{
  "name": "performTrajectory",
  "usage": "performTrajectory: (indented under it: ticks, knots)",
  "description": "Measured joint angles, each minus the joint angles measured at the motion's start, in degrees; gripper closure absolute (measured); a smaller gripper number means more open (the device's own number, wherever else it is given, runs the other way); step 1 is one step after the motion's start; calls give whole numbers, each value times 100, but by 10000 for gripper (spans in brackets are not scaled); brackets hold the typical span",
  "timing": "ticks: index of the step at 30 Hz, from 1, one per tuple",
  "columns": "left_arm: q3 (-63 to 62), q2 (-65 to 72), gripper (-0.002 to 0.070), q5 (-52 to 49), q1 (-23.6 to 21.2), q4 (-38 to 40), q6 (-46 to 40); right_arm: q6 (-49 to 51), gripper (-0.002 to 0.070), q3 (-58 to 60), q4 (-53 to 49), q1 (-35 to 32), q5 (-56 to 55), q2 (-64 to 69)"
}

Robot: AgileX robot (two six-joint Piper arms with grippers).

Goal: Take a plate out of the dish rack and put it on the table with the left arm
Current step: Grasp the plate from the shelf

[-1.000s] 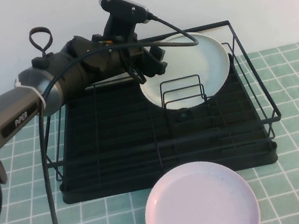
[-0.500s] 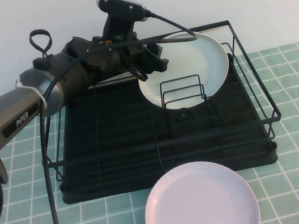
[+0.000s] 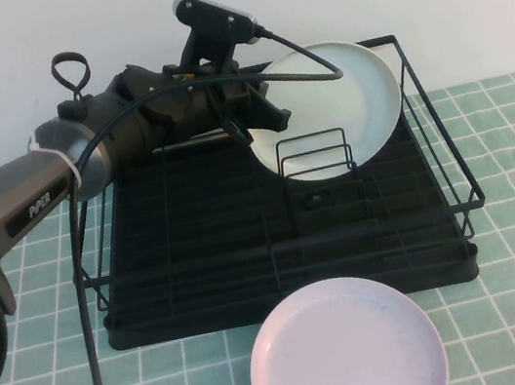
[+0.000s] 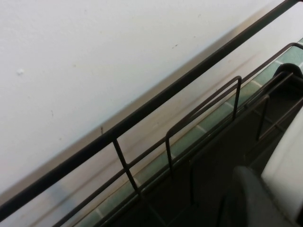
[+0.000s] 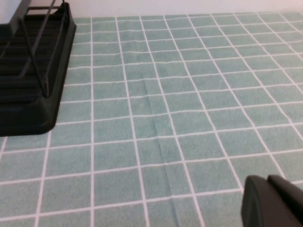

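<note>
Mint-white plate (image 3: 336, 100) is pinched at its rim by your left gripper (image 3: 259, 111) to clear the rack (image 3: 277, 248); right gripper (image 5: 274, 201) is parked low over the surface (image 5: 189, 118), shut and empty.

Two plates, one pale mint plate (image 3: 336, 100) and one pinkish plate (image 3: 345, 348), one dish rack (image 3: 198, 252), one left arm (image 3: 84, 157)

The left gripper (image 3: 259, 113) hides the plate's (image 3: 342, 104) left rim; the right gripper (image 5: 274, 203) is cut off.
</note>
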State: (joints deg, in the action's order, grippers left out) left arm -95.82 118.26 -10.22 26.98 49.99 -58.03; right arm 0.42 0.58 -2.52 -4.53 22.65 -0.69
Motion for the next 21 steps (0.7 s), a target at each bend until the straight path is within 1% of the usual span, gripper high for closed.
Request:
performTrajectory:
  ticks: [11,21]
  knots:
    - [-12,-27,641,-46,-7,0,0,0,678,0,10,0,0,0]
    - [-21,-706,655,-73,-7,76,36,0,678,0,10,0,0,0]
